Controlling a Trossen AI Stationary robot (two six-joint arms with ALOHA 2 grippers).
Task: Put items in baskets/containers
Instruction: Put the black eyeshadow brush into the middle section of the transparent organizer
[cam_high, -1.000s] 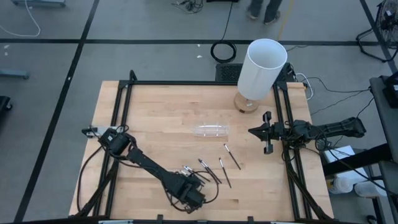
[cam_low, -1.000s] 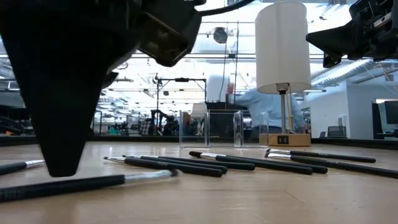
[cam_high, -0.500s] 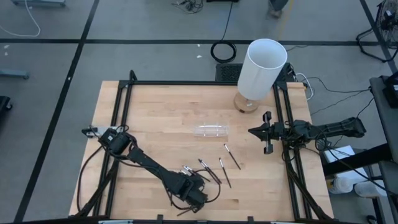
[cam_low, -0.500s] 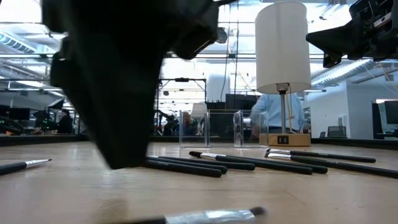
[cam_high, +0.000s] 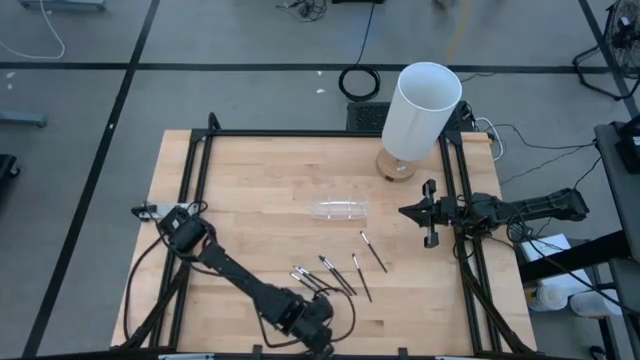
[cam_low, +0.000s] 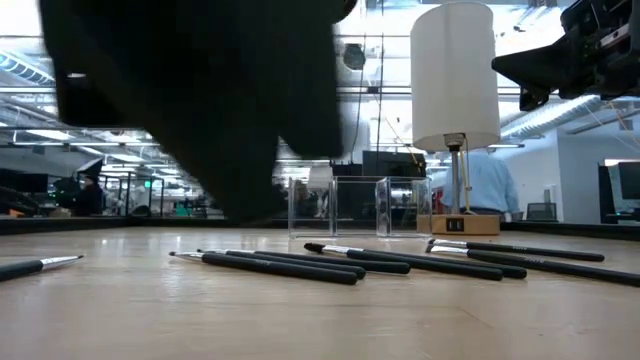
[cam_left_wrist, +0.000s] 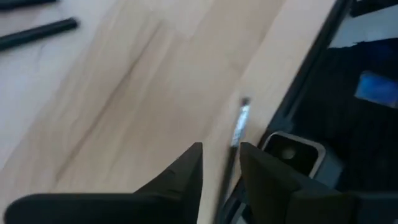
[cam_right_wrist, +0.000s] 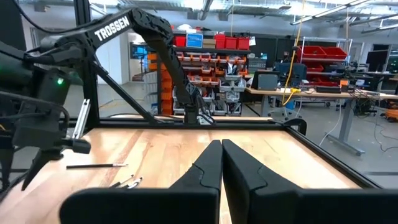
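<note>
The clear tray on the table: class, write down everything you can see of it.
The clear tray is a small, shallow rectangular box of nearly transparent plastic, open on top and apparently empty. It sits flat near the middle of the wooden table, long side across it. In the low view its upright walls show the room through them. The sticks lie apart from it, and nothing touches it.

From above, the left hand (cam_high: 318, 340) is partly cut off by the picture's edge. In the low view it is only a dark blur (cam_low: 200, 100), ending just short of the clear tray (cam_low: 340, 207). Between its fingers (cam_left_wrist: 186, 174), 1 stick (cam_left_wrist: 238, 124) shows blurred, its lower end hidden. A person (cam_low: 480, 180) stands partly hidden behind the white cylinder (cam_low: 455, 75).
</note>
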